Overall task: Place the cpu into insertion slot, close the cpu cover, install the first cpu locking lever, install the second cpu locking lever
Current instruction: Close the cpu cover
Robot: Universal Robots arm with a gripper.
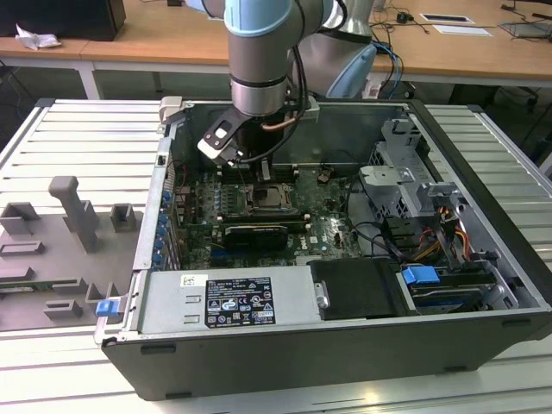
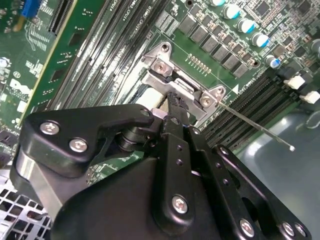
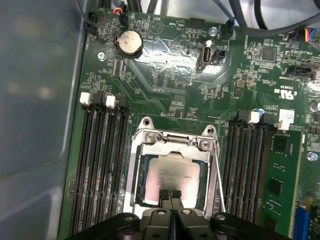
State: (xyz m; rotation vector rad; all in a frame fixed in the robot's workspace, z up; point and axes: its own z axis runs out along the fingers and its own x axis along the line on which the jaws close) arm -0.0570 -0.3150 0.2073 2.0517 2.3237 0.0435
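Just ahead of our gripper [image 3: 170,196], pinched shut and empty, cpu [image 3: 175,172] sits in the insertion slot [image 3: 142,184]; cpu cover [image 3: 172,146] looks lowered; we judge levers left, one locking lever [image 2: 257,126] sticking free.

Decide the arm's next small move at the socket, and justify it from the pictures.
Probably lift the tool slightly clear of the cpu cover: the cpu already lies seated, the cover looks lowered around it, the shut tool's tips rest at its edge, and a locking lever juts free, unlatched.
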